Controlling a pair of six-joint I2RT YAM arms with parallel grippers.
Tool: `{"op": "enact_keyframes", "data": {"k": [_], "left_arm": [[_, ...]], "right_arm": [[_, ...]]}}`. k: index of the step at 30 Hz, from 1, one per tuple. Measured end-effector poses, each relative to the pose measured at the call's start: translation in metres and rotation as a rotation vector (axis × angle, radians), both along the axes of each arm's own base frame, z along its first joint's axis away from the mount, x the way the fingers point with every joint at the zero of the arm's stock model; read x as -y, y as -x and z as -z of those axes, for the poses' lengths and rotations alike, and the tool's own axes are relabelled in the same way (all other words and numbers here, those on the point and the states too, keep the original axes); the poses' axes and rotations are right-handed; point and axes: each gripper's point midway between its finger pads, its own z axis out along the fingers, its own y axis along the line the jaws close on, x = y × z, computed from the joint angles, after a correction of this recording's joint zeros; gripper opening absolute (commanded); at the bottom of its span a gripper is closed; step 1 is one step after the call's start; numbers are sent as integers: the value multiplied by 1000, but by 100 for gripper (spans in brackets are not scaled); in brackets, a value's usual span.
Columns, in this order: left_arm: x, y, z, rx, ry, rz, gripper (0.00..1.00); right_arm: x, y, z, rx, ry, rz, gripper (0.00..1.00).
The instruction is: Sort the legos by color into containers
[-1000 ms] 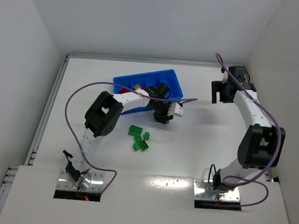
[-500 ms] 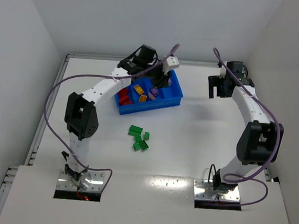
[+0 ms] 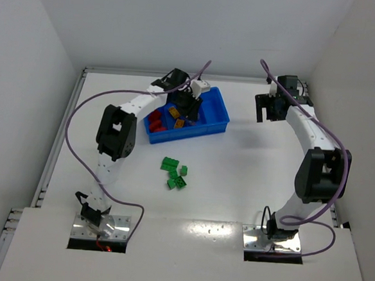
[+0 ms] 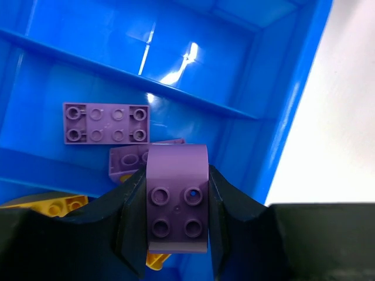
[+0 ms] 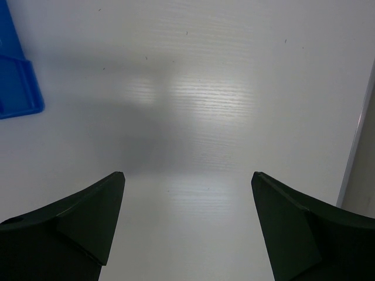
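Note:
My left gripper [image 4: 177,219] is shut on a purple lego [image 4: 177,202] and holds it over the blue tray [image 4: 293,117]. Under it, one compartment holds a flat purple lego [image 4: 105,123] and another purple one [image 4: 126,161]; a yellow lego [image 4: 55,206] lies in the neighbouring compartment. In the top view the left gripper [image 3: 188,108] hangs over the tray [image 3: 214,120], which holds red legos [image 3: 155,120] and yellow ones [image 3: 174,113]. Several green legos [image 3: 175,173] lie on the table in front of the tray. My right gripper [image 5: 187,175] is open and empty over bare table.
The right arm [image 3: 275,108] is at the far right of the table, near the back wall. A corner of the blue tray [image 5: 17,82] shows at the left of the right wrist view. The table's right edge [image 5: 357,146] is close to the right gripper.
The left arm swung from the table in front of the tray up and over the tray, and now holds the purple lego lower, over the compartments. The right arm shifted slightly left.

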Motion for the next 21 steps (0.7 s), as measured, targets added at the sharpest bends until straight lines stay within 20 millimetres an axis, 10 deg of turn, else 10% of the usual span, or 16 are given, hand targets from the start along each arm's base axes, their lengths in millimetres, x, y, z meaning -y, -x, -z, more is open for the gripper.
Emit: {"op": "enact_keyframes", "data": {"k": [21], "left_arm": [[16,10,30,-63,-3,51,10]], "right_arm": [[-6,-1,0,2,12,-16,90]]}}
